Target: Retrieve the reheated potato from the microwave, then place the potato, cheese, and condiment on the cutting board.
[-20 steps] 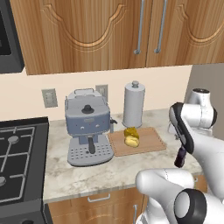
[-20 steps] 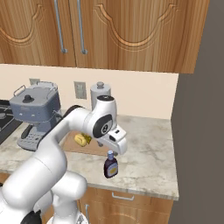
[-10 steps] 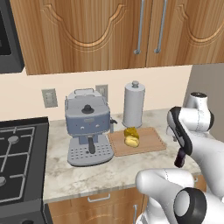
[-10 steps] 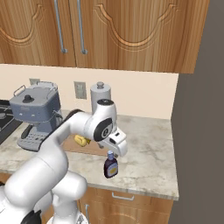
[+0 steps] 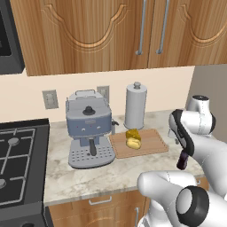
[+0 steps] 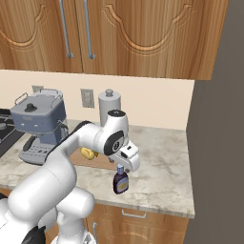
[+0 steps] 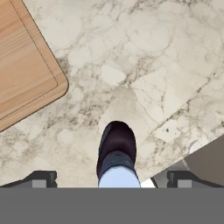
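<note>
The condiment, a dark bottle (image 6: 120, 183) with a pale cap, stands on the marble counter to the right of the cutting board (image 5: 150, 141). My gripper (image 6: 121, 168) hangs straight above it, open, with nothing held. In the hand view the bottle (image 7: 116, 148) sits between my fingertips (image 7: 42, 179), its cap close to the camera. On the board lie the potato (image 5: 134, 143) and, just behind it, the cheese (image 5: 131, 133). A corner of the black microwave (image 5: 8, 42) shows at the upper left.
A paper towel holder (image 5: 135, 105) stands behind the board and a blue-grey coffee machine (image 5: 88, 128) to its left, then the stove (image 5: 17, 155). The counter's front edge (image 7: 192, 159) runs close to the bottle. A grey wall (image 6: 217, 143) bounds the right side.
My hand has come down toward the top of the bottle. The jaws stayed open, and the bottle, potato and cheese have not moved.
</note>
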